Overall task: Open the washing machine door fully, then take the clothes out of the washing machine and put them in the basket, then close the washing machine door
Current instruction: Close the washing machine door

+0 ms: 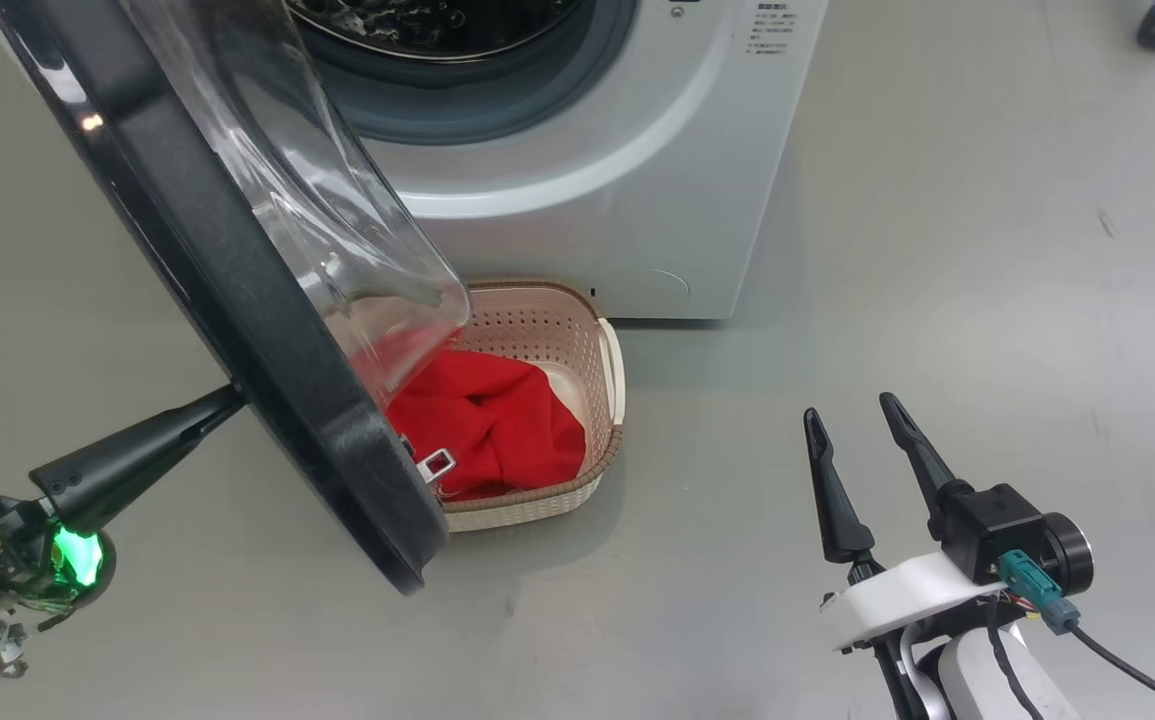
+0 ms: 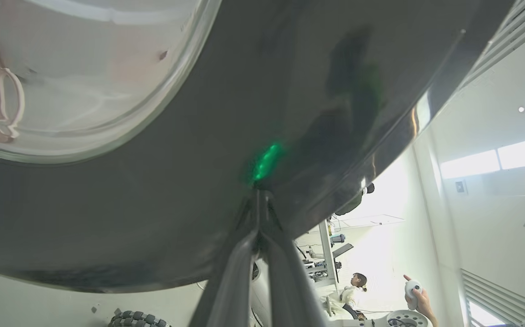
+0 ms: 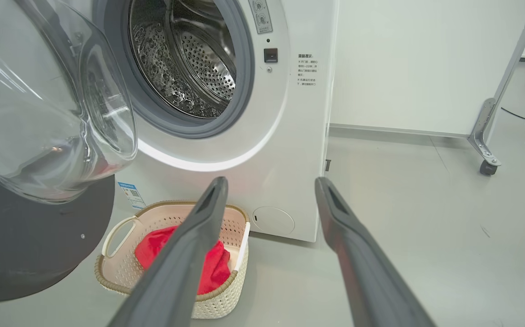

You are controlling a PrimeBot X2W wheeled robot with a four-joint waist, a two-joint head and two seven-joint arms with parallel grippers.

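Head view: the washing machine door (image 1: 237, 300) stood swung out at the left of the washing machine (image 1: 587, 150). The left jaws, pressed together and holding nothing, met the outer face of its black rim from the near left. The right jaws stood spread and empty at the near right, well apart from the work. The clothes (image 1: 497, 420) lay in the basket (image 1: 527, 500) on the floor before the machine, partly behind the door's lower edge.

Left wrist view: the closed tips touched the glossy rim (image 2: 176, 204), below the glass bowl (image 2: 85, 68).

Right wrist view: the drum (image 3: 189, 59) looked empty, and the basket (image 3: 121, 272) with the clothes (image 3: 153, 245) sat just beside the door's lower rim (image 3: 39, 236).

Assessment: unloading appeared complete; closing the door was the step in hand. The push should stay on the rim, never the glass, and follow the door's arc, since a glossy face invites slipping. Clearance over the basket handle warrants checking. The right jaws should keep out of the closing gap, and a firm final press is likely needed to latch.
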